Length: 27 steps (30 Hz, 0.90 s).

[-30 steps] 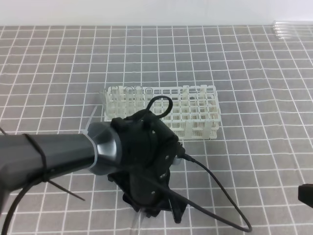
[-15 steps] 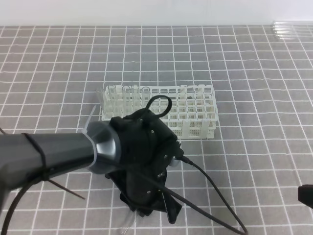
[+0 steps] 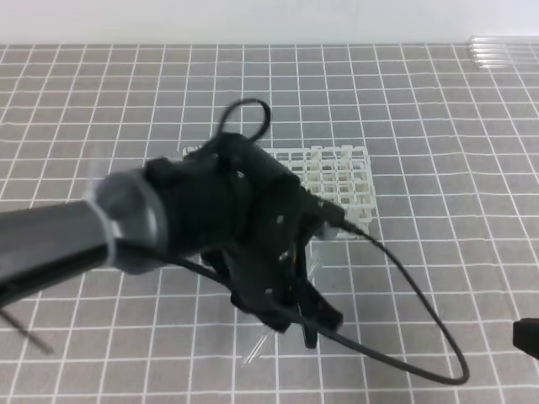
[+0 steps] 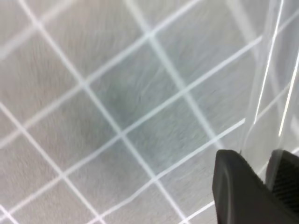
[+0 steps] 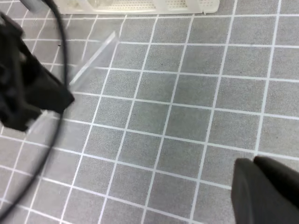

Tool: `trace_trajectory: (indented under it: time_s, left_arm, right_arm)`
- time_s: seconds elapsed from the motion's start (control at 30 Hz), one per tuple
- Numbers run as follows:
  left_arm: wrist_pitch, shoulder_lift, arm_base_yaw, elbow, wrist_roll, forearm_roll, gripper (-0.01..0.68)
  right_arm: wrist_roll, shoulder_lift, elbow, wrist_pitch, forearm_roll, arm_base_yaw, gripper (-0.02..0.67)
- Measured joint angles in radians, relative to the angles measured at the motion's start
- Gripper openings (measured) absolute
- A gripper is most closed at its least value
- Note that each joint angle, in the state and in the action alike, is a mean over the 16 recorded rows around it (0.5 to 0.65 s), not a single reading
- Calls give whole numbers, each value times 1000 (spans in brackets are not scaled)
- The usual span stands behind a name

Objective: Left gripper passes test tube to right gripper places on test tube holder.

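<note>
**Tube lifted, moving rackward**

Grey gridded matting fills the high view. Since a second ago the left gripper [image 3: 290,316] has risen and swung rackward, carrying the tube [image 3: 268,335] slanting down from its jaws, off the mat; the rack [image 3: 341,187] sits just behind it.

Left wrist: fingers [image 4: 236,186] clamp the tube [image 4: 261,93], which runs away ahead.

Right wrist: right gripper [image 5: 254,179] pinched shut, empty, well apart from the tube [image 5: 93,58]. No handover seems imminent.
</note>
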Motion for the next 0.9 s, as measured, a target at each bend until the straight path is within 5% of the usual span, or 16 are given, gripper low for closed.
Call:
trace_trajectory:
  time_s: [0.2, 0.53, 0.9]
  left_arm:
    - [-168, -114, 1, 87, 37, 15, 74]
    - [-652, -399, 71, 466, -7, 54, 68]
    - [-1091, -626, 194, 786, -70, 59, 74]
  right_arm:
    - [1, 11, -15, 17, 25, 0, -13]
    - [1, 110, -109, 50, 74, 34, -13]
    - [37, 320, -302, -78, 14, 304, -13]
